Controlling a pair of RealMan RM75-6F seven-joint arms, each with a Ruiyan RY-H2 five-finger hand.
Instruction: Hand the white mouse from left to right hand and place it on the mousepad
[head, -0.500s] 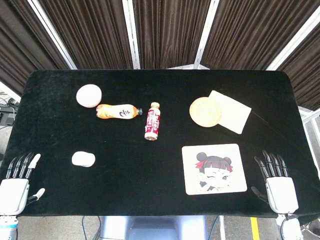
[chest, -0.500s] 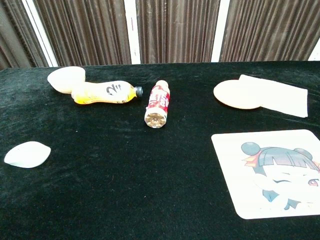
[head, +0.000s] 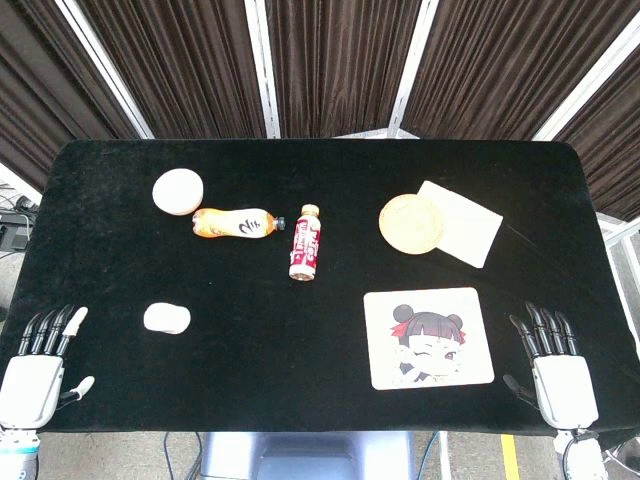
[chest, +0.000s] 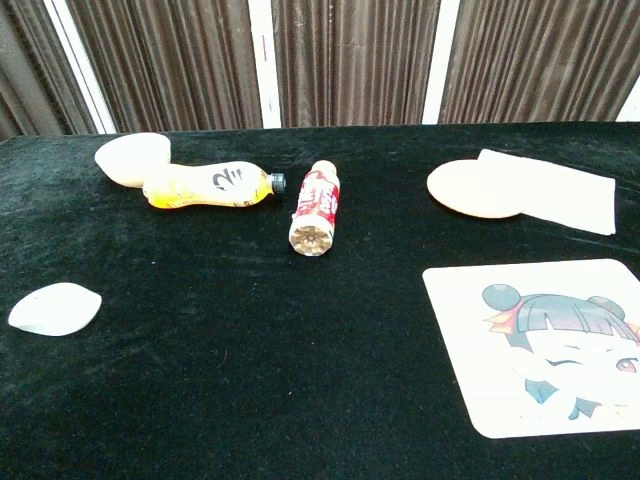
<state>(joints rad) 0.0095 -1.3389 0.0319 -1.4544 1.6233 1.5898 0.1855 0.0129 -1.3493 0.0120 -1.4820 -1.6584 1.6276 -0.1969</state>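
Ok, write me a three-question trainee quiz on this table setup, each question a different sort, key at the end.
1. True or false: the left hand holds the white mouse.
2. What lies on the mousepad? A) the mouse B) a bottle C) nothing
3. Fill in: the orange bottle and the red bottle both lie on their ____.

Key: 1 false, both it and the right hand are empty at the near table edge; 2 C; 3 sides.

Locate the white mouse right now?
The white mouse lies on the black table near its front-left corner in the head view, to the right of the left hand and untouched, well left of the mousepad.
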